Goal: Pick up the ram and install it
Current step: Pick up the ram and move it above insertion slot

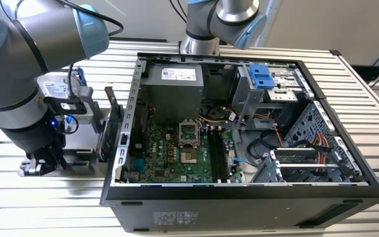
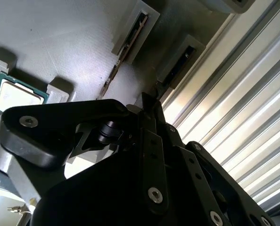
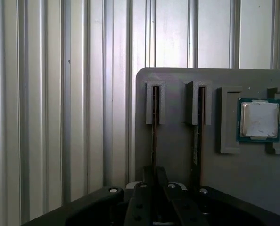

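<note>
Two slim ram sticks stand on edge in slots of a grey holder tray (image 3: 175, 155). The ram (image 3: 154, 141) nearest the tray's edge sits between my fingertips; it also appears in the second wrist view (image 2: 170, 73). My gripper (image 3: 154, 170) (image 2: 151, 101) is shut on that stick. The other stick (image 3: 196, 141) (image 2: 123, 52) stands free in the neighbouring slot. In the exterior view my gripper (image 1: 41, 165) points down over the tray at the exterior view's left, outside the open computer case (image 1: 347, 163). The motherboard's long dark memory slots (image 1: 219, 155) lie inside the case.
A processor chip (image 3: 259, 120) (image 2: 15, 94) rests in a pocket of the same tray. A green card (image 1: 110, 131) stands upright between tray and case, with a hard drive (image 1: 61, 89) behind. The case side wall (image 1: 129, 123) is close. Ribbed metal table (image 3: 60, 94) surrounds the tray.
</note>
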